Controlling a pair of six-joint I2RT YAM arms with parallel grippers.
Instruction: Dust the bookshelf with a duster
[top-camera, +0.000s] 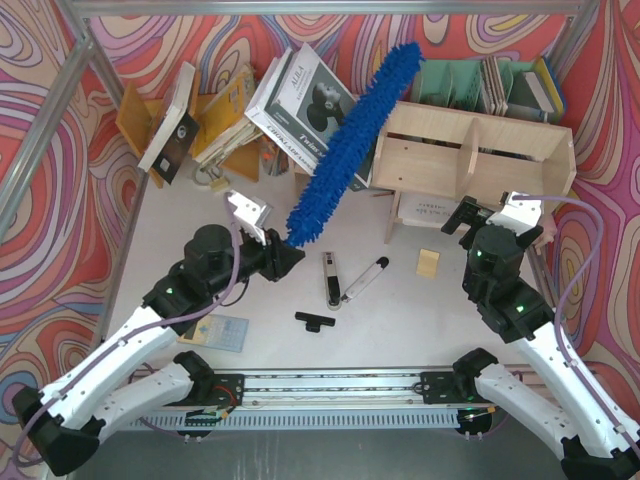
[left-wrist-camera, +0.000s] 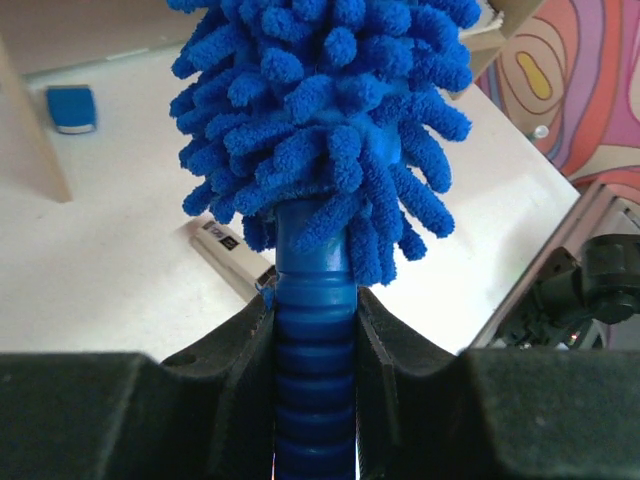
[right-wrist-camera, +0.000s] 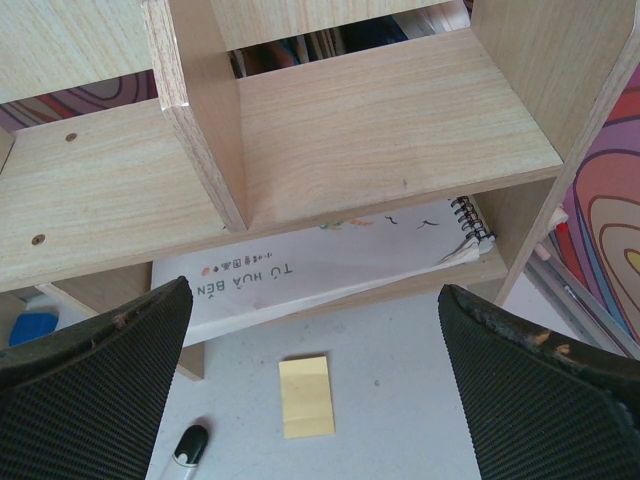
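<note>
Left wrist view: we found left gripper (left-wrist-camera: 315, 312) clamped on duster (left-wrist-camera: 320, 120) handle
Right gripper (right-wrist-camera: 310, 305): we saw it wide open, empty
Bookshelf (right-wrist-camera: 380, 130): we advised light strokes along its top

Left hand (left-wrist-camera: 315, 320) clenched tight; right hand (right-wrist-camera: 312, 300) spread wide open.
</note>
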